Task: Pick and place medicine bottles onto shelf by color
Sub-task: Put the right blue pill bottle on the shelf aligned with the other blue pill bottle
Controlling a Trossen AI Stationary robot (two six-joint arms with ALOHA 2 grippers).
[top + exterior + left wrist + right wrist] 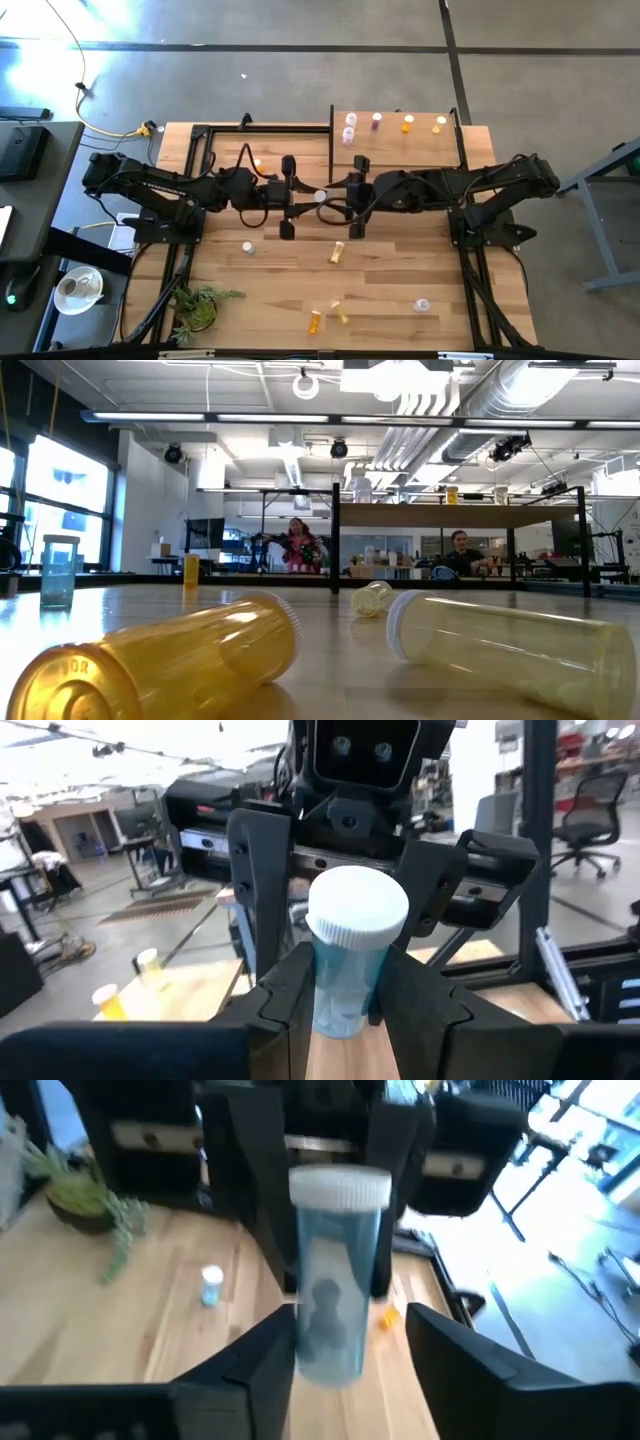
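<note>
A grey-teal medicine bottle (348, 960) with a white cap is held upright above the table's middle (320, 196). My left gripper (348, 1010) is shut on it. My right gripper (350, 1350) faces it from the other side. It is open, with one finger on either side of the bottle's body (338, 1300) and a gap showing on one side. The shelf (400, 145) stands at the far right and carries pale purple (350, 120), orange (407, 124) and yellow (438, 124) bottles. Other bottles lie on the table (337, 252). My left gripper pinches the upper to middle part of the bottle's body (340, 990) between its two fingers. The fingers come level from the table's left. The bottle stands upright in the hold, cap up, lifted clear of the table.
Loose bottles on the near half: clear (247, 246), orange (316, 321), yellow (341, 313) and one at the near right (422, 304). A green plant (195, 305) sits at the near left. The shelf's black posts (331, 140) stand just beyond the grippers. People sit in the room behind (300, 545).
</note>
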